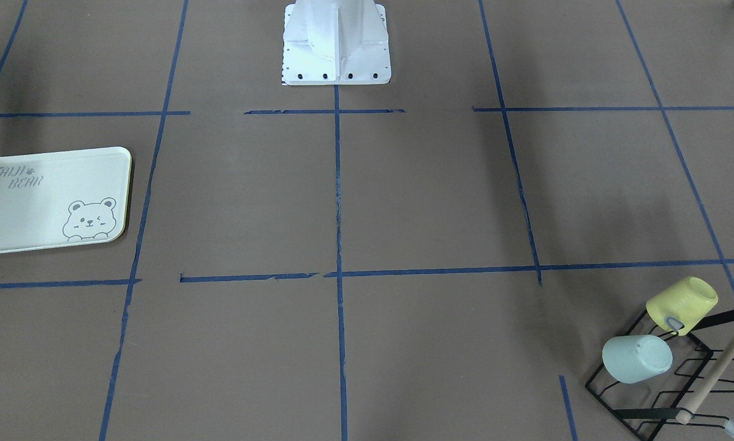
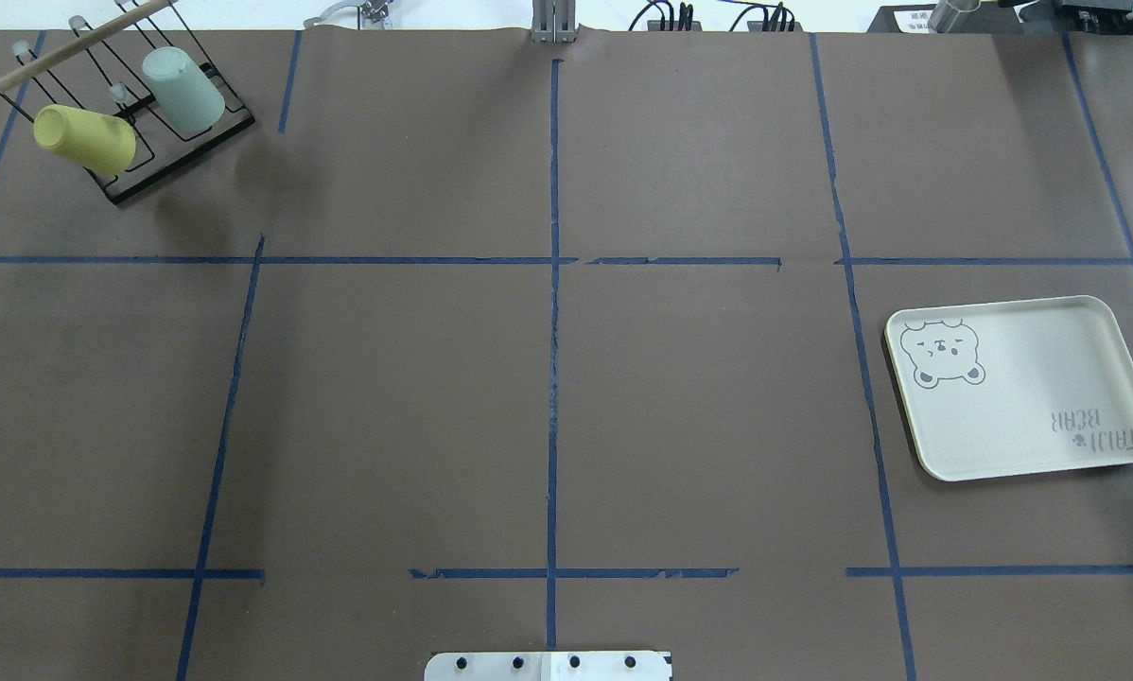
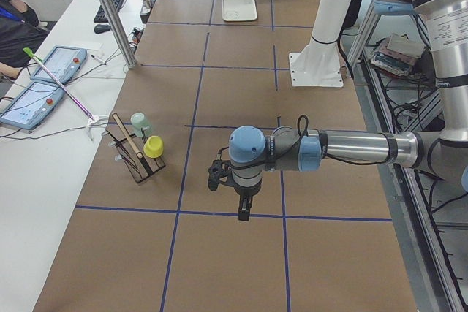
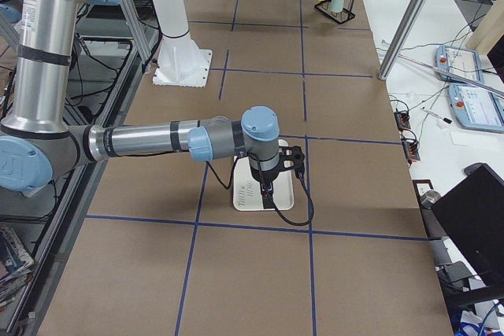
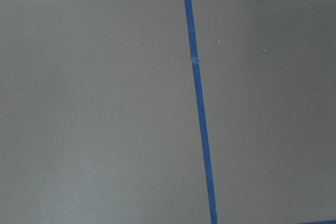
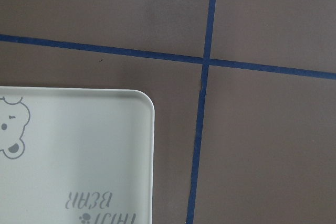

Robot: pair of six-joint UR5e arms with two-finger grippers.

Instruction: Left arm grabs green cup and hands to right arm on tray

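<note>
Out from the white base [image 2: 548, 667] spreads flat, matte brown paper [image 2: 387, 407], gridded with blue tape and mostly bare. To the base's right lies the tray [image 2: 1011, 416], a smooth cream-green rectangle with rounded corners and a low rim. The right gripper [image 4: 268, 194] hangs above its corner, holding nothing I can make out. How far its fingers are spread cannot be told. Left of the base, the left gripper [image 3: 243, 215] hangs over bare paper, its spread equally unclear. Farthest from the base, at the far left corner, the green cup [image 2: 183, 88], smooth and tapered, sits tilted mouth-down on a black wire rack [image 2: 183, 161]. It is beside a yellow cup [image 2: 84, 139] and well apart from both grippers.
</note>
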